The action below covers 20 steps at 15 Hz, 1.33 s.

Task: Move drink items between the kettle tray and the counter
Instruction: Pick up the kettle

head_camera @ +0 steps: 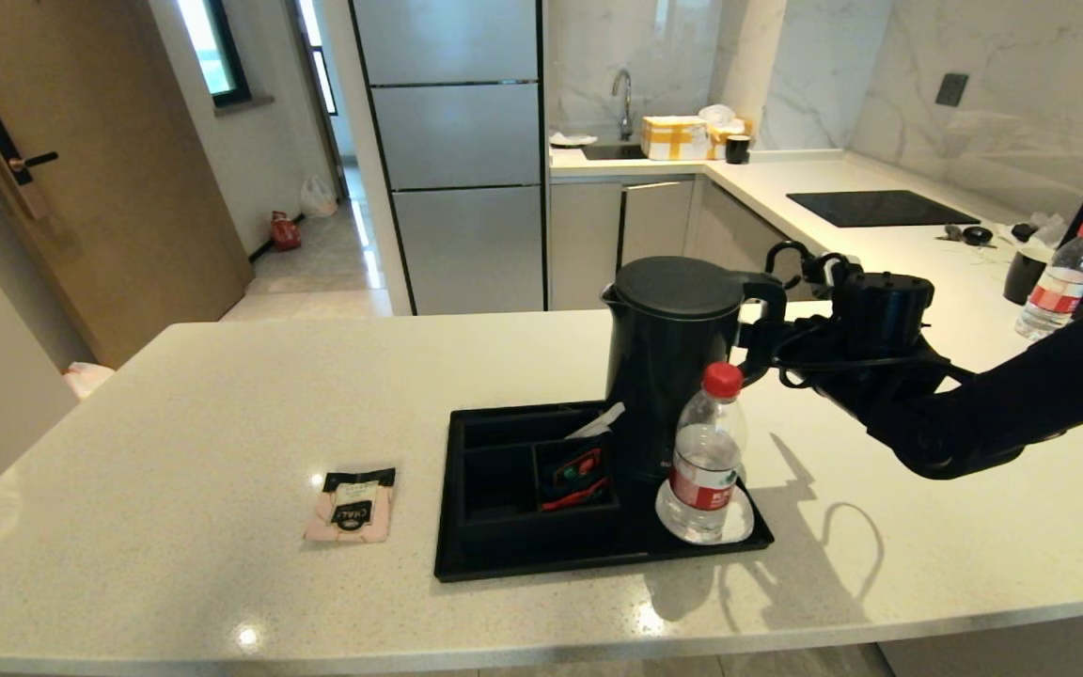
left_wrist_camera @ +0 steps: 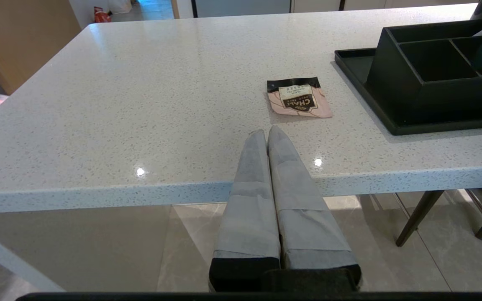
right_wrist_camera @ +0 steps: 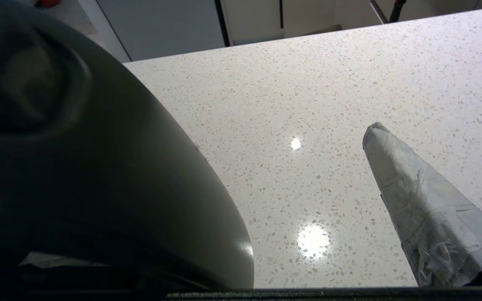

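Observation:
The black kettle (head_camera: 668, 367) stands upright at the back of the black tray (head_camera: 598, 561) on the speckled counter (head_camera: 222, 404). My right gripper (head_camera: 769, 324) is at the kettle's handle, coming in from the right. In the right wrist view the kettle (right_wrist_camera: 78, 175) fills one side and only one taped finger (right_wrist_camera: 412, 196) shows, set wide apart from it with bare counter between, so the gripper is open. The pink sachet (head_camera: 351, 505) lies flat on the counter left of the tray. My left gripper (left_wrist_camera: 266, 133) is shut and empty above the counter's front edge, just short of the sachet (left_wrist_camera: 299, 97).
A water bottle with a red cap (head_camera: 706, 461) stands on the white coaster (head_camera: 734, 522) at the tray's front right, close to the kettle. Red packets (head_camera: 579, 475) fill one tray compartment. Another bottle (head_camera: 1059, 282) and a black cup (head_camera: 1026, 275) stand far right.

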{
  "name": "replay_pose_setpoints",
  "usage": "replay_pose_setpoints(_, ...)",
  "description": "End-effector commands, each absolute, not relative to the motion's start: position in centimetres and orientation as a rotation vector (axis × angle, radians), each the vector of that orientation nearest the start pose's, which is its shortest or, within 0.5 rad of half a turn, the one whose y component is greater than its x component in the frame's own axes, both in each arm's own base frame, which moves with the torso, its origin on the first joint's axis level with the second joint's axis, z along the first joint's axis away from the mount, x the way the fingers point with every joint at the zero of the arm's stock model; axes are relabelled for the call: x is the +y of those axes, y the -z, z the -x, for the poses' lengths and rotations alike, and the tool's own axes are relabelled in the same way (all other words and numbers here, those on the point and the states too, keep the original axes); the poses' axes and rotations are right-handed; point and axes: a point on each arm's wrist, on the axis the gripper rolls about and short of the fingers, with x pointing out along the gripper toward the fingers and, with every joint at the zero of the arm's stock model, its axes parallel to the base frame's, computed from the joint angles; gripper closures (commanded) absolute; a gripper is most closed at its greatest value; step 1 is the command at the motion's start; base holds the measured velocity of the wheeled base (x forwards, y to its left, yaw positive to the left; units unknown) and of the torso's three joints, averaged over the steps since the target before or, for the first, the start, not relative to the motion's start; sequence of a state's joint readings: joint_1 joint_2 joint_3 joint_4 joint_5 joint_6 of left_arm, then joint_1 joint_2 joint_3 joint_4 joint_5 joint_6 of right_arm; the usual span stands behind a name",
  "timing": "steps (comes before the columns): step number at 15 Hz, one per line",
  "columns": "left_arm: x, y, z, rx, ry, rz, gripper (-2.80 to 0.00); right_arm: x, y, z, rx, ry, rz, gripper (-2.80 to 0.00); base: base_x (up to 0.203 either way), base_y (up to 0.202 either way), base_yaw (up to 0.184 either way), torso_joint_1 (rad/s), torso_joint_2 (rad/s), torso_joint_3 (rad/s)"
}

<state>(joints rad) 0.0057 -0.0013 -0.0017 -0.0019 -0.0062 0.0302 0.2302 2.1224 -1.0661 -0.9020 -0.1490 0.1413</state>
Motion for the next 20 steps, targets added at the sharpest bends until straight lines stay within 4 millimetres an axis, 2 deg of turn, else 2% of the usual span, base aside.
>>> replay_pose_setpoints(1, 0.0, -7.6, 2.3, -0.005, 0.000, -0.031, 0.00, 9.2, -11.3, -40.7, 0.174, -0.068, -0.108, -2.80, 0.000, 0.000, 0.000, 0.000, 0.00, 0.000)
replay_pose_setpoints(5, 0.0, -7.6, 2.3, -0.005, 0.000, -0.031, 0.00, 9.2, -10.8, -41.2, 0.180, -0.062, -0.107, -2.80, 0.000, 0.000, 0.000, 0.000, 0.00, 0.000)
replay_pose_setpoints(6, 0.0, -7.6, 2.3, -0.005, 0.000, -0.031, 0.00, 9.2, -10.7, -41.3, 0.181, -0.062, -0.107, 0.00, 0.000, 0.000, 0.000, 0.000, 0.00, 0.000)
replay_pose_setpoints(15, 0.0, -7.6, 2.3, -0.005, 0.000, -0.031, 0.00, 9.1, -11.1, -41.0, 0.197, -0.055, -0.101, 0.00, 0.000, 0.000, 0.000, 0.000, 0.00, 0.000)
replay_pose_setpoints(20, 0.0, -7.6, 2.3, -0.005, 0.000, -0.031, 0.00, 9.0, -13.1, -40.6, 0.184, -0.054, -0.107, 0.00, 0.000, 0.000, 0.000, 0.000, 0.00, 0.000)
